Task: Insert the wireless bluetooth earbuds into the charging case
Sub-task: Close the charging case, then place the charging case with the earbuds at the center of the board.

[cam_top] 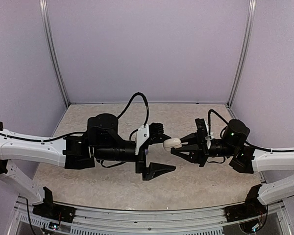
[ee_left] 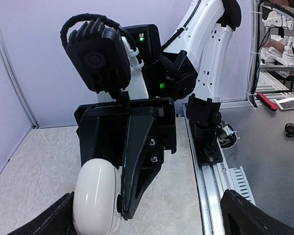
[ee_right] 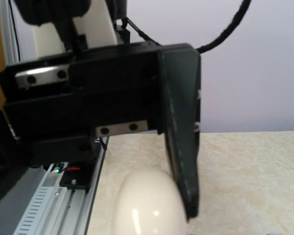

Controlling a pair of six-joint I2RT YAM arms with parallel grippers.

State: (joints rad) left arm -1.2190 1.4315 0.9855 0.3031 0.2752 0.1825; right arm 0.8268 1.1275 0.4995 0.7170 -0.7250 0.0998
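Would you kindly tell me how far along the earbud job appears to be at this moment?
Done: the white charging case is off the table, pinched in the right end effector. In hand: the left end effector is open and faces the case, close by. Left: no earbuds show in any view and the case looks shut, so I cannot tell whether any are inserted.

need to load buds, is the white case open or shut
looks shut: white case is one smooth rounded shell, no lid raised

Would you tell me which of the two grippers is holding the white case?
The right gripper: its fingers are shut on the white case, while the left gripper is spread wide.
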